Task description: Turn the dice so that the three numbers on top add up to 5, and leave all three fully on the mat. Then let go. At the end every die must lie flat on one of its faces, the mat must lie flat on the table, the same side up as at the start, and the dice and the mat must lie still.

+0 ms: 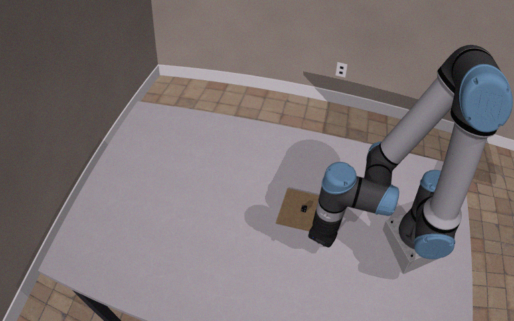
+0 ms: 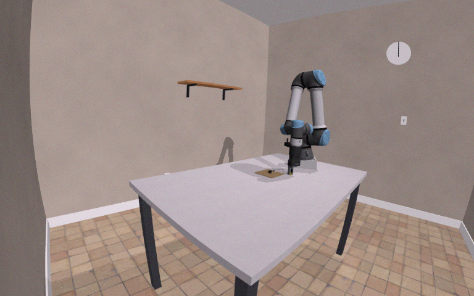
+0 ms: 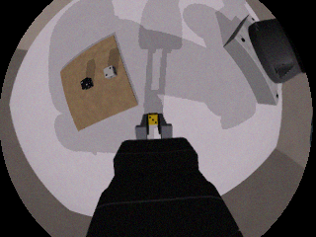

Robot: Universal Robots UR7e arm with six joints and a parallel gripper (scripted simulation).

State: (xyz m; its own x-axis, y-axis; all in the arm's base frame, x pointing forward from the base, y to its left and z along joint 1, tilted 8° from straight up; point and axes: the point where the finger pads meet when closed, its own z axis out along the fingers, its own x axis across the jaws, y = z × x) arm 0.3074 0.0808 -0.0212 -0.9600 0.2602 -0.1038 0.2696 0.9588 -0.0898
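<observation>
A brown mat [image 3: 99,91] lies flat on the grey table; it also shows in the top view [image 1: 296,209] and the exterior view [image 2: 269,173]. A black die [image 3: 86,83] and a white die [image 3: 110,73] sit on the mat, close together. The black die shows in the top view [image 1: 303,208]. My gripper [image 3: 152,119] is low over the bare table just off the mat's edge, shut on a small yellow die [image 3: 153,118]. In the top view the wrist hides the fingers. In the exterior view the gripper [image 2: 290,171] stands at the mat's right edge.
The arm's base plate [image 1: 405,246] stands on the table close to the mat, to its right in the top view. The table's edges are far from the mat on the other sides.
</observation>
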